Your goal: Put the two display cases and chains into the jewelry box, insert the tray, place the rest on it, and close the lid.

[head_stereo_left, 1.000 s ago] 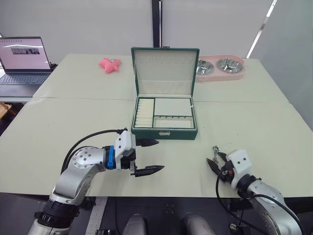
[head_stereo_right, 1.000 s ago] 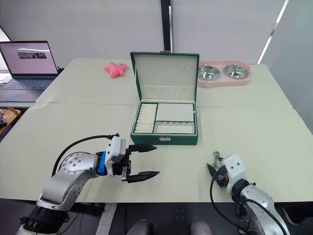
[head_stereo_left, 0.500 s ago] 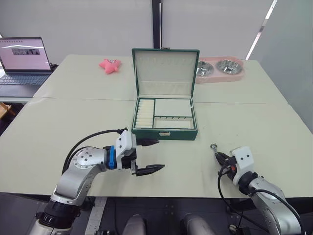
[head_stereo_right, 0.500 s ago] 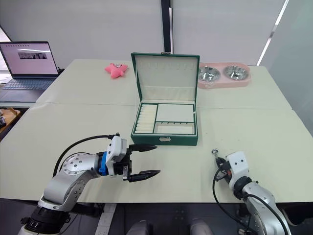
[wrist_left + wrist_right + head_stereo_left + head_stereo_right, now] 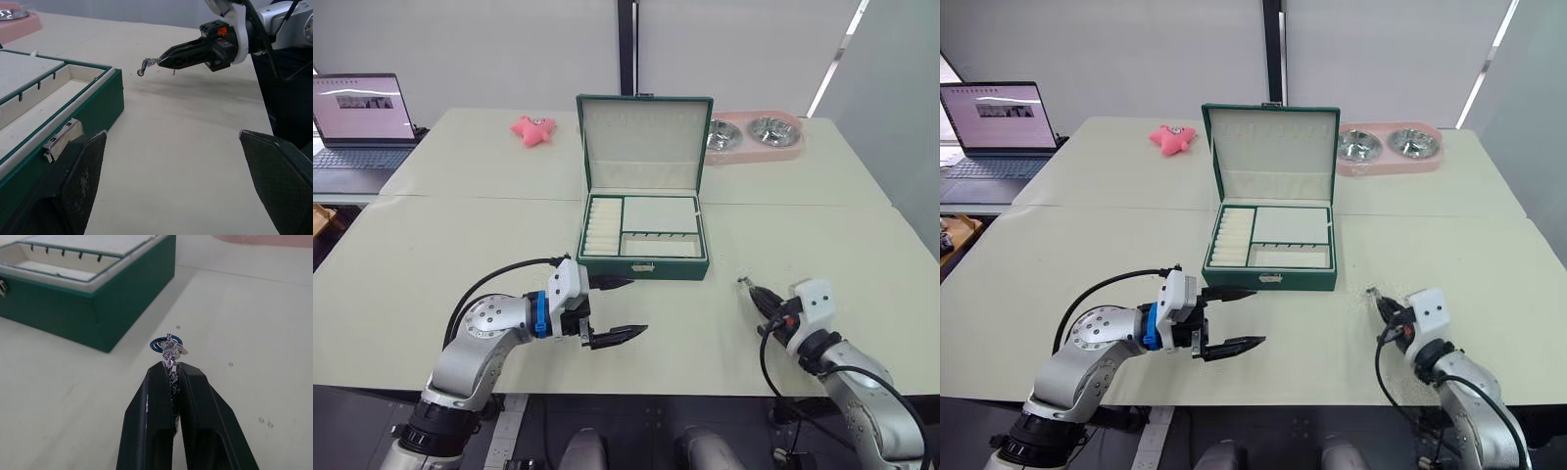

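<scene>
The right gripper is pinching a small chain by one end, just right of the open jewelry box; that thin bit could be slipping free mid-carry (hardly any metal between the fingers), while the left gripper is waiting spread wide in front of the box

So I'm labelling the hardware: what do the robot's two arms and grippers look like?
Both arms are silver metal with black cables. The left gripper has pointed black fingers, a white housing and a blue band. The right gripper has black fingers, a white housing and an orange patch.
</scene>
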